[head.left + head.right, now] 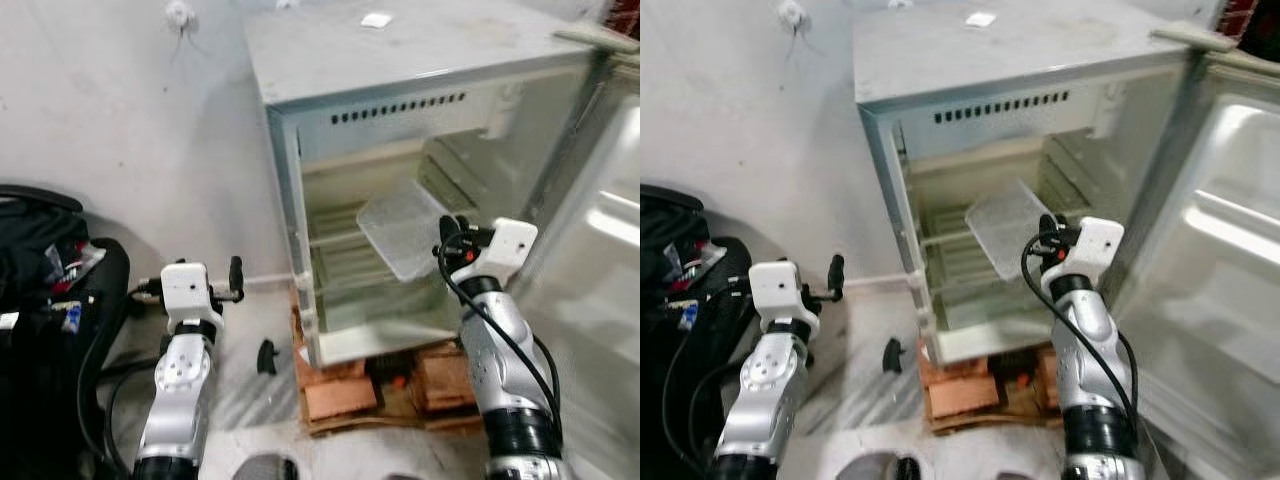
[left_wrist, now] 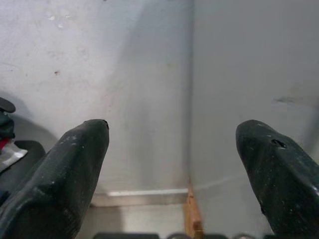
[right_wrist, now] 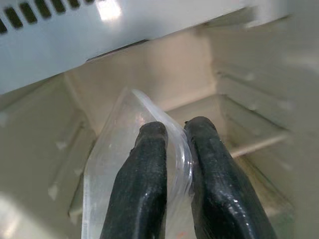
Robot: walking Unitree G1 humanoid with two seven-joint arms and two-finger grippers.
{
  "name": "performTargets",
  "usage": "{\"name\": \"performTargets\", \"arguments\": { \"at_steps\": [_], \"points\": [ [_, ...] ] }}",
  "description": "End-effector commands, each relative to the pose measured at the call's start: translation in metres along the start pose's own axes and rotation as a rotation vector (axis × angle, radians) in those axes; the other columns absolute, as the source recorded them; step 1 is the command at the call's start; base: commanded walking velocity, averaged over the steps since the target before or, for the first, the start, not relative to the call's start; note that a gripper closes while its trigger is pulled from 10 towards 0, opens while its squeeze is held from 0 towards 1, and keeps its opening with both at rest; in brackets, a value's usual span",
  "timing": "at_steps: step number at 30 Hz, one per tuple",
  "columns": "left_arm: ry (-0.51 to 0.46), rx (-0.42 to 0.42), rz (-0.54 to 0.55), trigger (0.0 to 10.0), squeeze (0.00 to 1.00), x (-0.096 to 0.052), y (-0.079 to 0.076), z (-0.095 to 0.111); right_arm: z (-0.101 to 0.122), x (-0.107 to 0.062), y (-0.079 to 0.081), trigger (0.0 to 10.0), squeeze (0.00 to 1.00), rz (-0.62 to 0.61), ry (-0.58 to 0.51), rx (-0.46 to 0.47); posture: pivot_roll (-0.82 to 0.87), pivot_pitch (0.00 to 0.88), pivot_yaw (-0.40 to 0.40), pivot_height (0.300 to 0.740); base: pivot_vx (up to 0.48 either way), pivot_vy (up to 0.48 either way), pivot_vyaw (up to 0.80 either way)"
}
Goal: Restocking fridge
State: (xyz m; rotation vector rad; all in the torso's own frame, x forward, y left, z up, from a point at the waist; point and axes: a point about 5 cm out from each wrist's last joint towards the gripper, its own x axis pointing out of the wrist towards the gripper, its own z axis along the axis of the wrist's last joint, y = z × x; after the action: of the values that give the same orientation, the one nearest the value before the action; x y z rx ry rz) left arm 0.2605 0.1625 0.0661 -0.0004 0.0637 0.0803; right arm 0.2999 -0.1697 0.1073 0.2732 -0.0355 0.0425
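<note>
I had the right gripper point(image 3: 172, 164) clenched on the edge of a clear plastic container. The two black fingers point(image 3: 137, 189) pinched the thin edge between them, and the container stretched out ahead of the jaws, into the open cavity. It was tilted, with one corner higher, not lying flat on any support. I think it was held by the edge like this because the container is wide, so only its rim gives something to pinch, and the tilt helps to pass it between the side walls.

The left gripper point(image 2: 174, 144) was released, its fingers wide apart with nothing between them. Ahead of those jaws were mainly the white wall point(image 2: 89, 64) and the grey outer side of the fridge. I kept this arm aside so it would not block the opening.

The head views showed me the whole situation: the door point(image 1: 600, 250) swung open beside the right arm, the fridge standing on bricks point(image 1: 340, 395), and a black bag point(image 1: 45, 300) beyond the left arm. The right wrist view gave what the head views could not: the exact contact of the fingers on the plastic edge, and the ribbed ledges point(image 3: 249, 79) on the inner wall ahead of the jaws, where I supposed the container should rest.
</note>
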Motion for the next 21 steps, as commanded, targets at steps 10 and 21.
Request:
{"name": "performTargets", "arguments": {
  "at_steps": [10,21],
  "points": [
    [-0.002,0.014,0.023,10.0,0.00,-0.0005,0.0095,0.0008,0.0019,0.0032,0.0123,10.0,0.00,0.064,-0.012,-0.006,-0.02,0.000,0.064,0.740,0.000,0.000,0.15],
    [-0.009,0.012,0.005,10.0,0.00,-0.0012,0.0075,0.0013,0.0018,0.0044,0.0122,10.0,0.00,0.051,-0.012,-0.008,-0.03,0.000,0.064,0.740,0.000,0.000,0.50]
  ]
}}
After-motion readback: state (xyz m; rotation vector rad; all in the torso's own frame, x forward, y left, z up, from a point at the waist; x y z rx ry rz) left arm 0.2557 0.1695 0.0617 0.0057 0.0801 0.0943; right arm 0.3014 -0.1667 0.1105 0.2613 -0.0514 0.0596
